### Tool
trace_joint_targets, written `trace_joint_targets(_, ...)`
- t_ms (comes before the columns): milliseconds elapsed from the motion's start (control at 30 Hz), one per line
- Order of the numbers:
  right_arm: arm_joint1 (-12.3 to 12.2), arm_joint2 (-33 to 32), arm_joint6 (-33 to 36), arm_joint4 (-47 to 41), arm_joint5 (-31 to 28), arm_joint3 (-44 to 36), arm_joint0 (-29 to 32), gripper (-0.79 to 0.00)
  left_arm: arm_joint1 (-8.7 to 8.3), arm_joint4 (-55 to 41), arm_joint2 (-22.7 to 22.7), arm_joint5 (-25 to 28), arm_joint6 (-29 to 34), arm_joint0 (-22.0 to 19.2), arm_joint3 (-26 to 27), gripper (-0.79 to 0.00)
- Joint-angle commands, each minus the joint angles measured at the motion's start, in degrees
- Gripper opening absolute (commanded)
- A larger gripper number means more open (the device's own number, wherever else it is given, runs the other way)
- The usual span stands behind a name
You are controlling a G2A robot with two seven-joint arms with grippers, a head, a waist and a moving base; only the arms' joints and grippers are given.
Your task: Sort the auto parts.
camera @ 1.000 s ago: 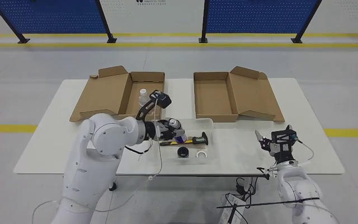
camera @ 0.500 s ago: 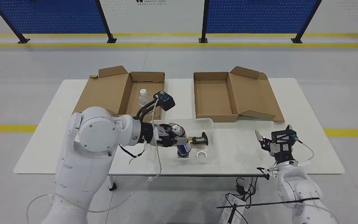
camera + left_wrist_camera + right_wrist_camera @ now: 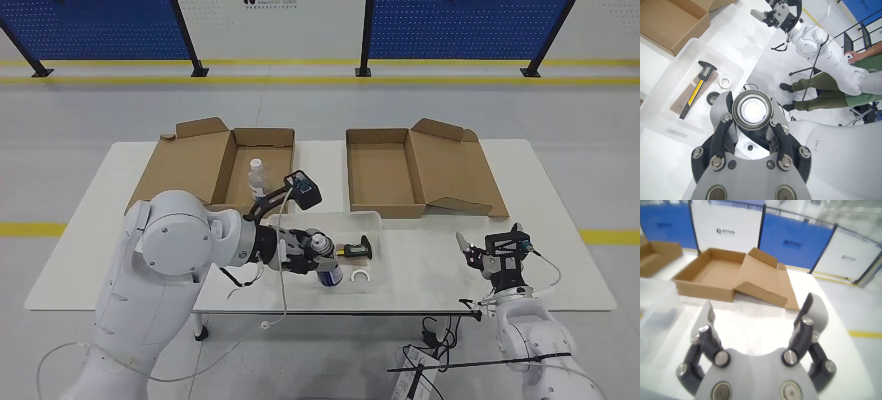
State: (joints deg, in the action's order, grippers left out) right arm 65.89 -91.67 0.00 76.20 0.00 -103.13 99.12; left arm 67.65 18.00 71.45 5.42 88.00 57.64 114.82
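Observation:
My left gripper [image 3: 323, 257] hovers over the clear plastic tray [image 3: 364, 214] and is shut on a blue and white can [image 3: 752, 110]. It grips the can by its sides, one end facing the wrist camera. In the tray [image 3: 687, 40] lie a black and yellow caliper [image 3: 696, 89], a silver ring [image 3: 725, 82] and a black bearing [image 3: 711, 97] partly hidden behind a finger. My right gripper [image 3: 759, 306] stands open with nothing in it above the table near the front right [image 3: 490, 250].
Two open cardboard boxes stand at the back. The left box [image 3: 268, 140] holds a white bottle [image 3: 256, 175]; the right box [image 3: 385, 175] shows bare cardboard [image 3: 711, 273]. Bare tabletop lies between the tray and my right gripper.
My left gripper has carried the can a little to the right and toward the table's front edge, over the tray. The right arm has kept still.

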Motion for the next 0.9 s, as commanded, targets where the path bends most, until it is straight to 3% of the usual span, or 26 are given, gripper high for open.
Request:
trace_joint_targets(0, 0.0, 0.0, 0.0, 0.0, 0.0, 0.0, 0.0, 0.0, -0.36, -0.33, -0.17, -0.15, 0.0, -0.08, -0.05, -0.785)
trace_joint_targets(633, 0.0, 0.0, 0.0, 0.0, 0.0, 0.0, 0.0, 0.0, -2.29, 1.37, -1.47, -0.66, -3.03, -0.9, -1.48, -0.785)
trace_joint_targets(867, 0.0, 0.0, 0.0, 0.0, 0.0, 0.0, 0.0, 0.0, -2.98, 6.33, -1.26, -1.38, -5.88, -0.4, -3.35, -0.785)
